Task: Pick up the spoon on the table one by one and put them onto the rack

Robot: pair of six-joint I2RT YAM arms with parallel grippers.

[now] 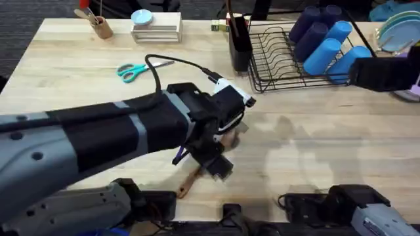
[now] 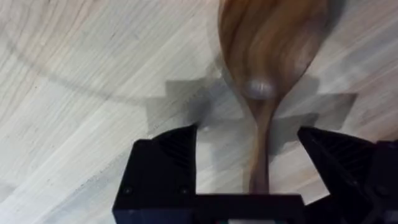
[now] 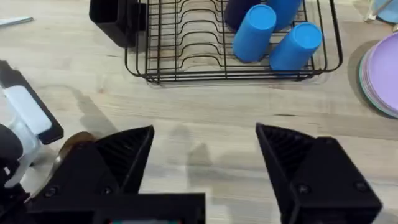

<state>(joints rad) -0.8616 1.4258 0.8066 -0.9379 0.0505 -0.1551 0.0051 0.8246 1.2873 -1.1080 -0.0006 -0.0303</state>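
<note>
A brown wooden spoon (image 1: 189,182) lies on the table (image 1: 328,144) near the front middle, its handle end pointing toward the front edge. My left gripper (image 1: 216,149) hangs directly over it. In the left wrist view the spoon's bowl (image 2: 273,43) lies ahead and its thin neck runs between the fingers of the left gripper (image 2: 247,135), which is open with a gap on each side. The black wire rack (image 1: 289,56) with its tall utensil cup (image 1: 239,42) stands at the back right. My right gripper (image 3: 205,143) is open and holds nothing, facing the rack (image 3: 230,62).
Blue cups (image 1: 325,46) lie in the rack. Teal scissors (image 1: 134,70) rest left of centre, with a small tan cup (image 1: 102,27) and stacked white pieces (image 1: 156,29) behind. Purple plates (image 3: 382,78) sit right of the rack. A dark shape (image 1: 384,72) sits at the right edge.
</note>
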